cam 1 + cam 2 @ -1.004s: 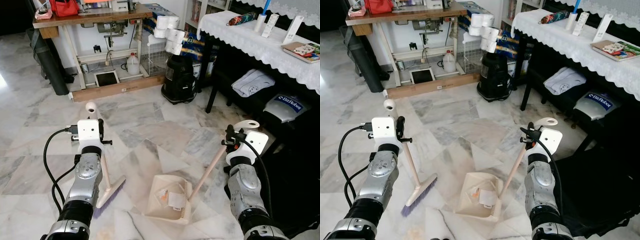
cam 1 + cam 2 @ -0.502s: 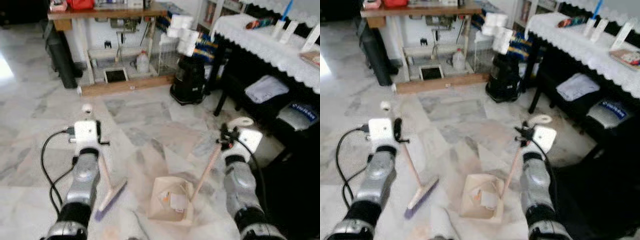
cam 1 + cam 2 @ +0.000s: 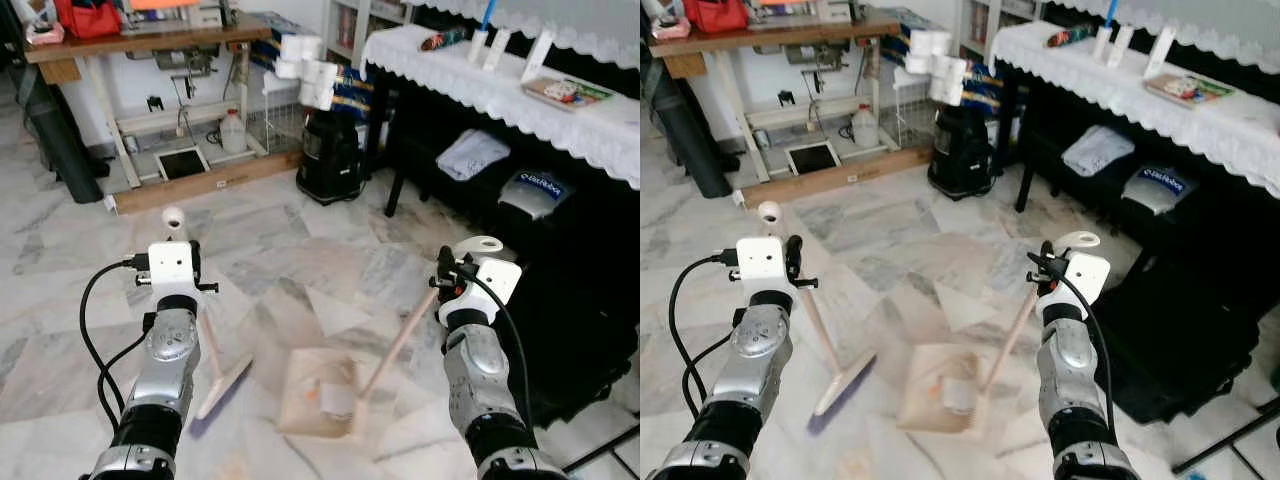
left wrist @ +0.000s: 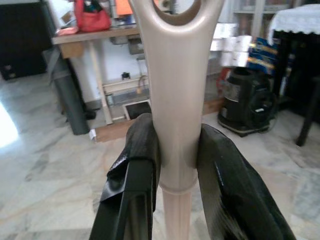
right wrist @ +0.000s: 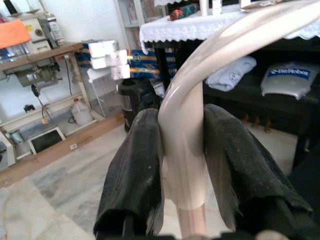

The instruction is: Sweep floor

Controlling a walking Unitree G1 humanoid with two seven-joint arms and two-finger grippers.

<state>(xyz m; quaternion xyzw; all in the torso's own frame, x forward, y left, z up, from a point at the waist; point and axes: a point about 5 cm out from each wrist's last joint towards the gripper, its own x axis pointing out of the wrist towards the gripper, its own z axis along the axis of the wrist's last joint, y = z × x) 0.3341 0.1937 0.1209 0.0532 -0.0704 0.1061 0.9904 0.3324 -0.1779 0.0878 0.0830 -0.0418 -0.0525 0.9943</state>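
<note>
— Where was the broom (image 3: 208, 350)?

— On the marble floor (image 3: 300, 250), bristle head down beside the dustpan (image 3: 318, 395). The left gripper (image 4: 172, 150) was clamped on its handle top.

— And the dustpan?

— Between both arms, holding paper scraps (image 3: 335, 398). The right gripper (image 5: 182, 150) pinched its long handle (image 3: 400, 340) at the upper end.
</note>
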